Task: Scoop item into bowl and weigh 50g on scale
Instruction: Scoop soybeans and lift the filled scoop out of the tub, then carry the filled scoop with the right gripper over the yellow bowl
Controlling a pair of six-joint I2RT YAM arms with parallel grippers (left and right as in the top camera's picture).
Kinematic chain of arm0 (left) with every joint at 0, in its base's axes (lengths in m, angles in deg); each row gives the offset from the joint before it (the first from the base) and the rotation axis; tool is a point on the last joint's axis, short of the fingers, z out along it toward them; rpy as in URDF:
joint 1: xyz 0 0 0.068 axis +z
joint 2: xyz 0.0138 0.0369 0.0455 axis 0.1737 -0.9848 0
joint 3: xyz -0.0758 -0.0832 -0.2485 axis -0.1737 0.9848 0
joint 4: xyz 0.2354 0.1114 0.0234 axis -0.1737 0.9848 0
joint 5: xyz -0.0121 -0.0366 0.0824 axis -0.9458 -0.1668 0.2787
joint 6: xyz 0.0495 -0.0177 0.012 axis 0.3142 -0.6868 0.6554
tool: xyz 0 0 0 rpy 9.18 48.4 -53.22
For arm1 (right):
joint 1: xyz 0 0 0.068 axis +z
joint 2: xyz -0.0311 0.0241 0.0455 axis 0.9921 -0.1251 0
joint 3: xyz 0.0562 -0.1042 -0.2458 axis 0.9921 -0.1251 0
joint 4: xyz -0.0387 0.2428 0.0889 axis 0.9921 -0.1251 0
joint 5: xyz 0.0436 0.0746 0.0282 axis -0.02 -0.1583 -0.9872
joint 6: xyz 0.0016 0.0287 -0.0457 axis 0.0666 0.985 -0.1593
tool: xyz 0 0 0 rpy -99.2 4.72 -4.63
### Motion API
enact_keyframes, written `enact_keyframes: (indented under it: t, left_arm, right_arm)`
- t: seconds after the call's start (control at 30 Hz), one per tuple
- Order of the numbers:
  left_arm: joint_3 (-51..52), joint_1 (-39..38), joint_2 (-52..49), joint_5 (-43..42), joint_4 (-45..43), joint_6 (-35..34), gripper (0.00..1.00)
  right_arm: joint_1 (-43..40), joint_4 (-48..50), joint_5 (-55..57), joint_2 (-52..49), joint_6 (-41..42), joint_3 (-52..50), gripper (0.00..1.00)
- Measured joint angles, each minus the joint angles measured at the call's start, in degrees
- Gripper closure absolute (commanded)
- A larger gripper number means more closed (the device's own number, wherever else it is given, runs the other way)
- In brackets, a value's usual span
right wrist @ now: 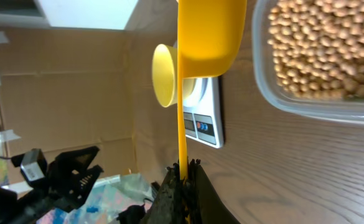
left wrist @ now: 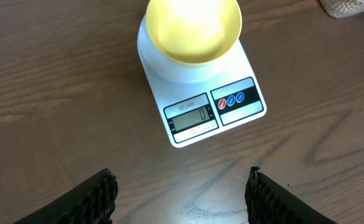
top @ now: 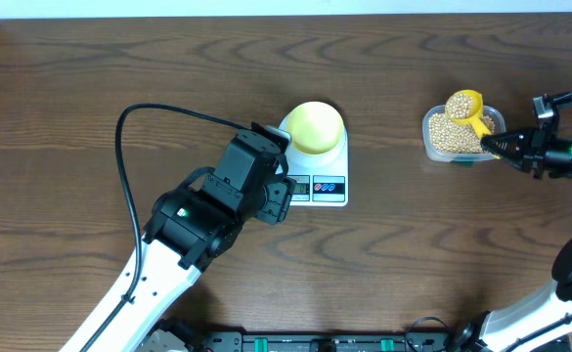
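The pale-yellow bowl [top: 316, 127] sits empty on the white scale [top: 317, 182]; both show in the left wrist view, bowl [left wrist: 193, 28] and scale [left wrist: 214, 111], whose display reads 0. My left gripper [left wrist: 180, 193] is open and empty high above the table, just left of the scale. My right gripper [right wrist: 185, 171] is shut on the handle of the yellow scoop [top: 467, 109], whose cup [right wrist: 210, 31] holds beans above the clear tub [top: 459, 135]. The tan beans [right wrist: 322, 46] fill the tub at the right.
The brown wooden table [top: 70, 108] stretches around. A black cable [top: 129, 117] loops from the left arm. The table's back edge runs along the top of the overhead view.
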Motion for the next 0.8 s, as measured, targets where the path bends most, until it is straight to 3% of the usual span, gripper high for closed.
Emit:
enact_keyframes:
  t: [0.5, 0.8]
  left_arm:
    - [0.0, 0.0, 0.0, 0.0, 0.0, 0.02, 0.31]
    - [0.0, 0.0, 0.0, 0.0, -0.02, 0.02, 0.31]
  right_arm:
    - [6.16, -0.61, -8.63, 0.0, -2.36, 0.0, 0.99]
    - [14.6, -0.44, -13.7, 0.0, -2.8, 0.0, 0.99]
